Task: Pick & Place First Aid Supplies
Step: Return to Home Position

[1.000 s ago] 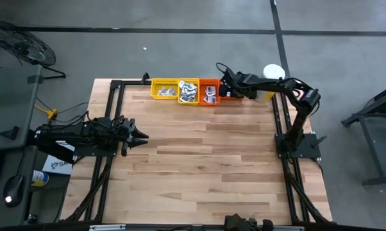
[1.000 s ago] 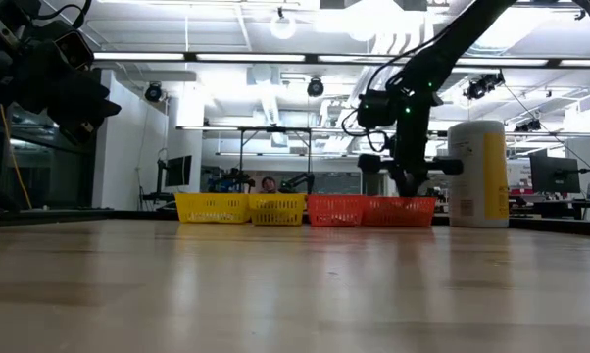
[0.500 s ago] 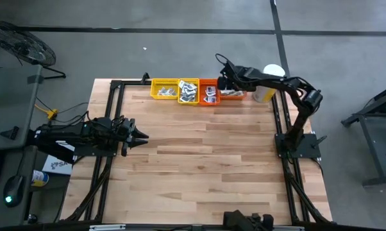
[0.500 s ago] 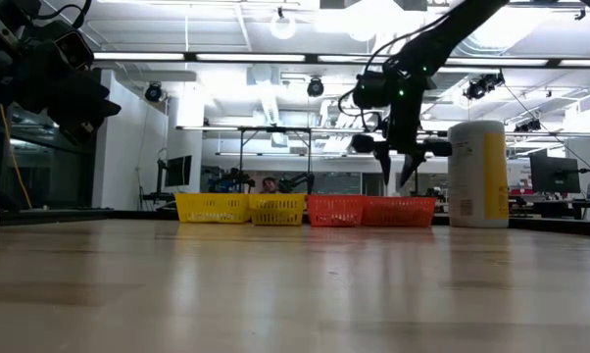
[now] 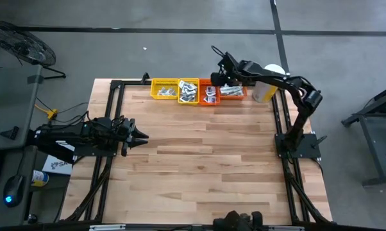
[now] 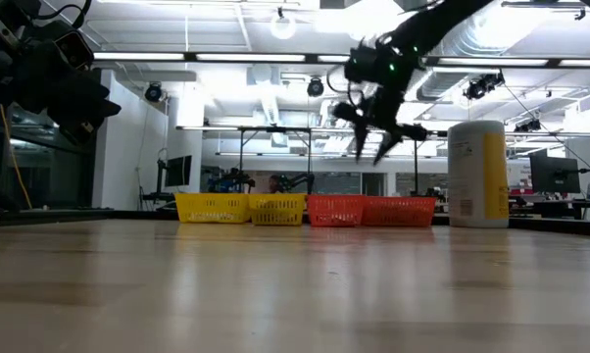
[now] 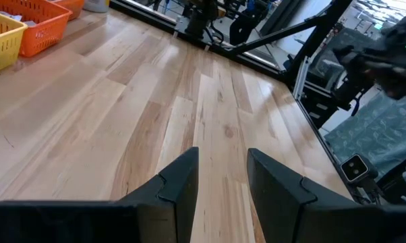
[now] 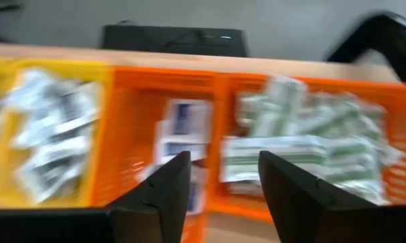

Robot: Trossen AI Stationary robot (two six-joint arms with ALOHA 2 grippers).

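The first aid supplies lie in a row of trays at the table's far edge. White-and-green strips (image 8: pixel 304 138) fill the right orange tray (image 5: pixel 233 92). White squares with blue centres (image 8: pixel 186 125) lie in the orange tray beside it (image 5: pixel 209 94). More packets (image 8: pixel 48 135) lie in a yellow tray (image 5: pixel 188 91). My right gripper (image 6: pixel 373 147) hangs open above the two orange trays, slanting down, with nothing between its fingers (image 8: pixel 220 182). My left gripper (image 5: pixel 142 135) waits open and level at the table's left side, its fingers (image 7: pixel 222 182) bare over the wood.
A tall white-and-yellow canister (image 5: pixel 268 82) stands just right of the orange trays, close to my right arm. A second yellow tray (image 5: pixel 162 89) ends the row on the left. Bare wood (image 5: pixel 206 154) spreads over the middle and near part of the table.
My right gripper has risen out of the right orange tray, shifted a little toward the table's left and far edge, and tipped less steeply. Its fingers, shut a second ago, now stand apart. The trays have stayed in place.
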